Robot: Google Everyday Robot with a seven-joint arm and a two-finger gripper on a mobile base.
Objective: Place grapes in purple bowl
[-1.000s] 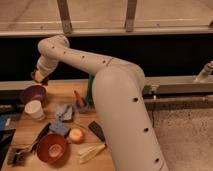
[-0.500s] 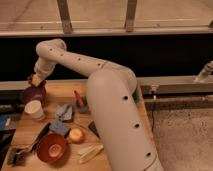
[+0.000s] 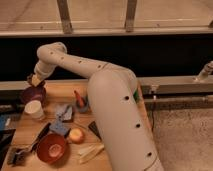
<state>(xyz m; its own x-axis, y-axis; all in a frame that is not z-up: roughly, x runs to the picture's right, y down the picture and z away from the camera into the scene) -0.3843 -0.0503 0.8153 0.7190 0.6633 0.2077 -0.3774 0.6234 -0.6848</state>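
— Two bowls on the wooden table (image 3: 30,131); where does your gripper hang?

— At far left, my gripper (image 3: 34,81) sits directly above the purple bowl (image 3: 32,94), at the table's back corner. My white arm (image 3: 80,65) bends down to it from the big shoulder in the foreground.

— And the grapes?

— I cannot make them out as their own shape. Something dark shows at my fingertips, just over the purple bowl's rim, but whether it is the bunch, I cannot tell. My fingers are clenched, most likely on something.

— What else is on the table?

— The white cup (image 3: 34,109) stands just in front of the purple bowl. The red-orange bowl (image 3: 51,148) sits near the front edge, with the orange-yellow fruit (image 3: 76,135) just right of it. A crumpled blue-grey cloth (image 3: 63,112) lies mid-table.
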